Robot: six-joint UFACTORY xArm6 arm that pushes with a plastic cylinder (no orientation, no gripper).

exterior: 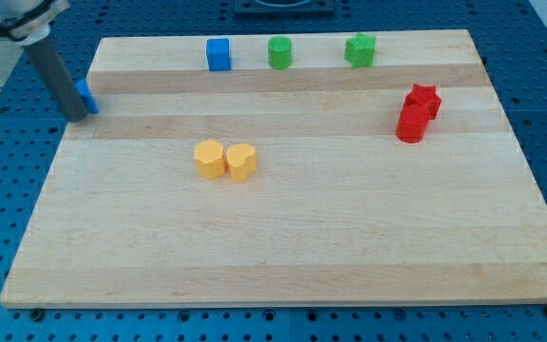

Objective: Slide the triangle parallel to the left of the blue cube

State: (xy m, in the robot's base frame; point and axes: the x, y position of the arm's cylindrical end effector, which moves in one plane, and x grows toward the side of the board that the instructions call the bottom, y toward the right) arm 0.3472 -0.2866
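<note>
Eight blocks are counted on the wooden counter [283,237]: two blue, two green, two red and two yellow. A blue cube [218,54] is seen near the view's top edge, with a green cylinder-like block [280,52] to its right and a green star-shaped block [360,50] further right, the three well apart in one row. The second blue block [87,96], taken to be the triangle though its shape is largely hidden, lies at the counter's left edge, lower than the cube and well to its left. It is partly covered by the dark rod, and my tip [81,116] is set touching or just beside it on its left. No claw is fitted, so nothing is held.

Two yellow blocks, a hexagonal one [210,159] and a heart-like one [241,162], are seen touching near the middle. At the view's right, a red star-shaped block [424,100] and a red cylinder [410,124] are pressed together. Nothing stands between the blue blocks.
</note>
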